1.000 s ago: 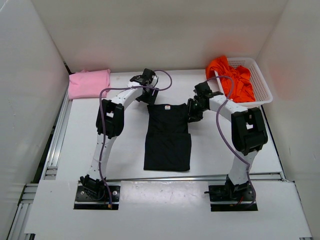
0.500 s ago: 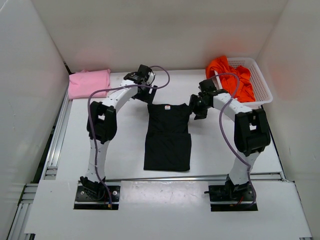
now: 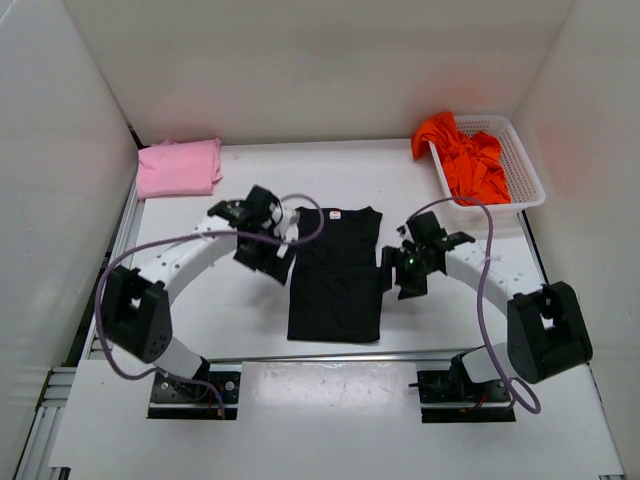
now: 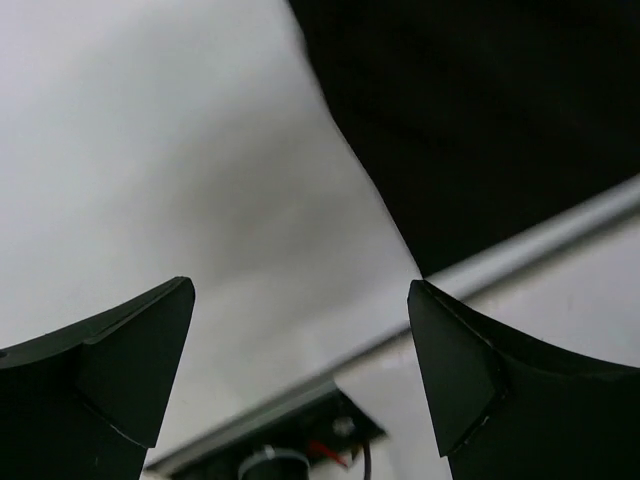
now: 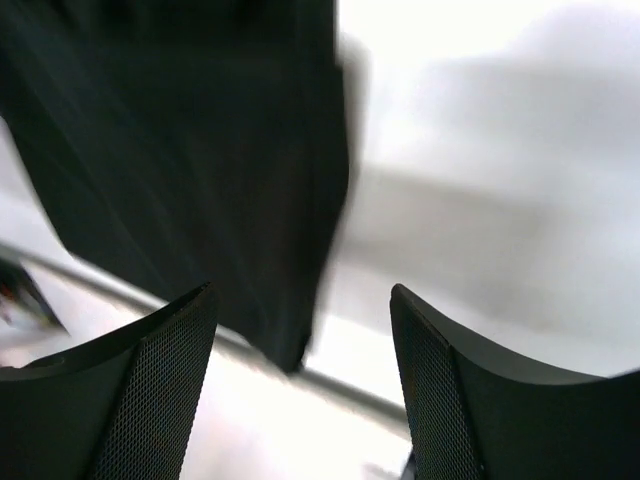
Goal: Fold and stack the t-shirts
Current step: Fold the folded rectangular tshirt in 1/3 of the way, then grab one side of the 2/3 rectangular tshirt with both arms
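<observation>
**Black shirt flat at mid-bench, nothing gripping it**

We note the black shirt lying flat in a long narrow shape, collar toward the far edge and hem toward the near edge. Left gripper hangs just beside the shirt's left edge. In the wrist view its fingers stand wide apart over bare bench, nothing between them, with the shirt's corner just beyond. Right gripper sits just beside the shirt's right edge. Its fingers are also spread wide and hold nothing, though that view is blurred. Pink shirt lies folded at the far left corner. Orange shirt lies crumpled in the basket at the far right corner, spilling over its left rim
</observation>
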